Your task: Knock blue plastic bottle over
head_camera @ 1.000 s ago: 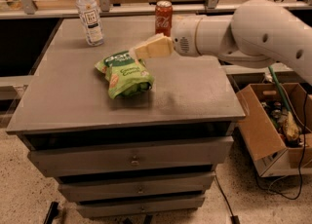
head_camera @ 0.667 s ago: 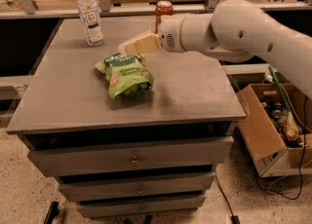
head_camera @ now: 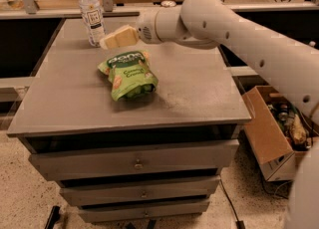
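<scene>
Cream fingers, open and empty, hovered just beside the bottle; approach looked complete, and a sideways shove seemed due.

The bottle stands upright at the back left of the grey bench. The gripper hangs just right of its base (whether they touch cannot be told), on an arm reaching in from the right. A green bag lies mid-bench, just in front of the gripper.
</scene>
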### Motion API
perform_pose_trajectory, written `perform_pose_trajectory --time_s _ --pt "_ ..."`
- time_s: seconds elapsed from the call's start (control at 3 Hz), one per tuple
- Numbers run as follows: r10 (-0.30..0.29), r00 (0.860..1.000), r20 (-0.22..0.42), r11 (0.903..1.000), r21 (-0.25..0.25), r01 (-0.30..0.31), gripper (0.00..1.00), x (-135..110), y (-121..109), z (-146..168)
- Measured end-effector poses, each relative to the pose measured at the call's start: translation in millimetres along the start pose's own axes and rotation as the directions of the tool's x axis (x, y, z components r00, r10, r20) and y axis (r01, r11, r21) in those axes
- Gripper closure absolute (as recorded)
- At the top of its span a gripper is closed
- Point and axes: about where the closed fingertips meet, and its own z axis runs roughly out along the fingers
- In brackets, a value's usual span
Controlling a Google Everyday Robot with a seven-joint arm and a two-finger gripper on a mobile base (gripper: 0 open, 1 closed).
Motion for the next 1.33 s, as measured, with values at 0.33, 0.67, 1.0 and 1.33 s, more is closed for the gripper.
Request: perform_pose_trajectory --time_s 0.33,0.67,1.0,1.33 --pt "0.007 1.000 0.004 1.0000 0.002 -0.007 0.00 -4.3 -2.5 35.6" --pt "0.026 1.000 0.017 0.9992 0.031 -0.026 0.00 -3.5 -9.9 65.4" --pt "0.025 0.999 0.030 0.9967 0.076 -0.028 0.00 -5.1 -20.2 87.6" --pt "0.004 0.999 0.033 0.9905 0.137 -0.008 0.00 -11.7 -26.4 109.9"
